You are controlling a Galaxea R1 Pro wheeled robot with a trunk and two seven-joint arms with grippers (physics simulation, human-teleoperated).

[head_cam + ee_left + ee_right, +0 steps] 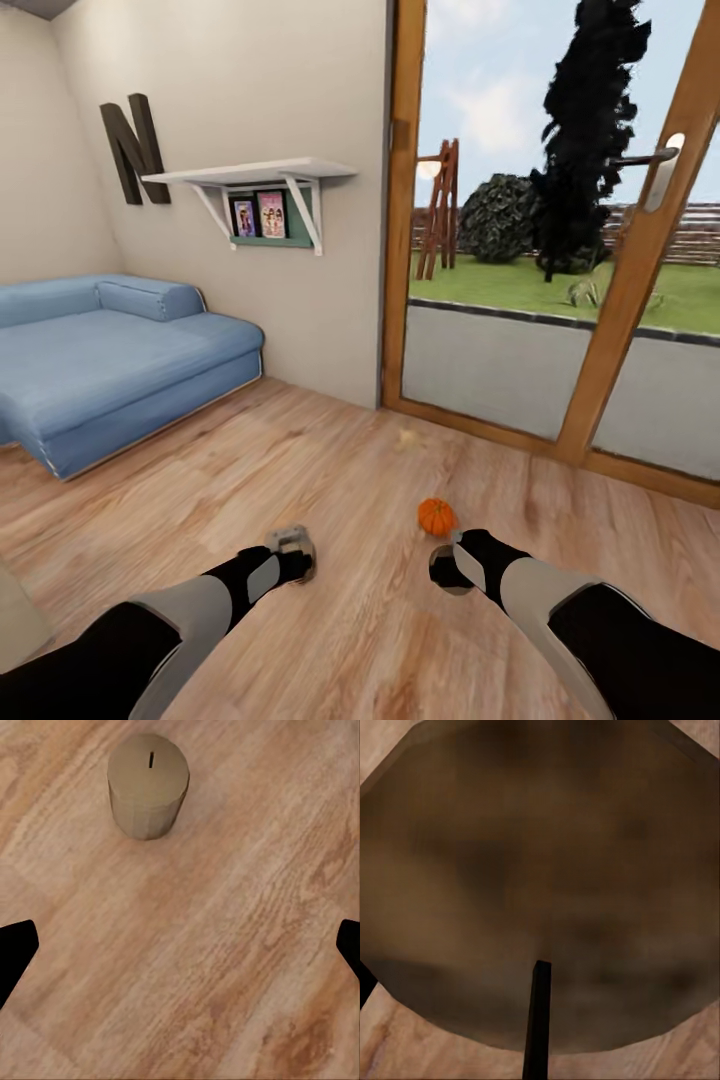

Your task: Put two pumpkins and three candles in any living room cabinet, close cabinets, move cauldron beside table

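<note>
Both arms enter from the lower edge of the head view, reaching forward and down, grey forearm shells ending in black wrists. The left arm (150,630) comes from the lower left corner; the left gripper (291,552) sits at lower centre-left. In the left wrist view its two black fingertips (15,952) lie at opposite side edges, spread wide. The right arm (590,630) comes from the lower right; the right gripper (450,566) sits at lower centre-right, its finger spacing unreadable.
</note>
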